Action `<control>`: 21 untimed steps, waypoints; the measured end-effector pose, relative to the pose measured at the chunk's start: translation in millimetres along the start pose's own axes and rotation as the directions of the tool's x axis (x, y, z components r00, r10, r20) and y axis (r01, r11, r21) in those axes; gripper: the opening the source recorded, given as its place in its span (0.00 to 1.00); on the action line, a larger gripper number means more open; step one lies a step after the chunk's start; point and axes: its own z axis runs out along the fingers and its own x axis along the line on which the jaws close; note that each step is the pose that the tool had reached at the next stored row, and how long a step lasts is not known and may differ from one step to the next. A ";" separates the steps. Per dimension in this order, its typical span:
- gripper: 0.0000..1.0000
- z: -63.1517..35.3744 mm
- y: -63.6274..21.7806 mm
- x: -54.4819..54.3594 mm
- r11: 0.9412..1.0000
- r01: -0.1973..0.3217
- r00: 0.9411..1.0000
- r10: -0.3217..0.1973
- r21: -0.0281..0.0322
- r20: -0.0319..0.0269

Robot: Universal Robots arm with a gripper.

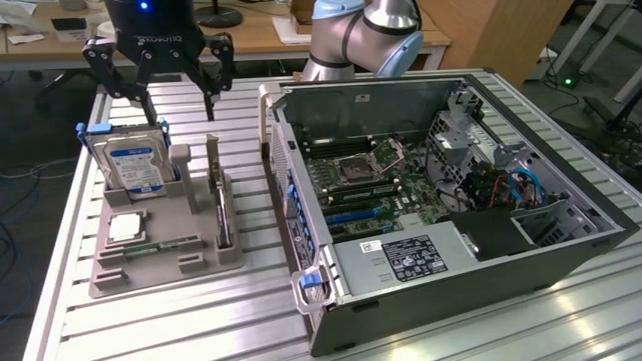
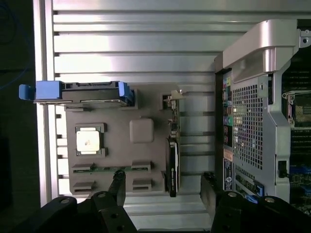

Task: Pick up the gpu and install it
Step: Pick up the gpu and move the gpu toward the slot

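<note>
thin, dark-edged gpu [image 1: 219, 207] stands on edge, seemingly slotted in tray [image 1: 150, 267]; end effector [image 1: 186, 113] spread wide.

Grey tray [image 1: 186, 218] on slatted bench [image 1: 201, 316]: graphics card [image 1: 222, 214] upright, hard drive [image 1: 135, 169] beside it. Jaws spread wide above. Open computer case [image 1: 461, 289] alongside.

Two views over one desk [image 1: 150, 323]
The whole desk is overlooked obliquely from above in the exterior view; the grey holder [image 2: 116, 126] is seen straight down, nearer, past the tool [image 2: 163, 175]; holder and computer case [image 1: 482, 289] are shared.
</note>
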 end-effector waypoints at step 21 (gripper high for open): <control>0.72 4.2 -5.2 -7.8 1.000 -0.007 1.000 0.007 -0.006 0.004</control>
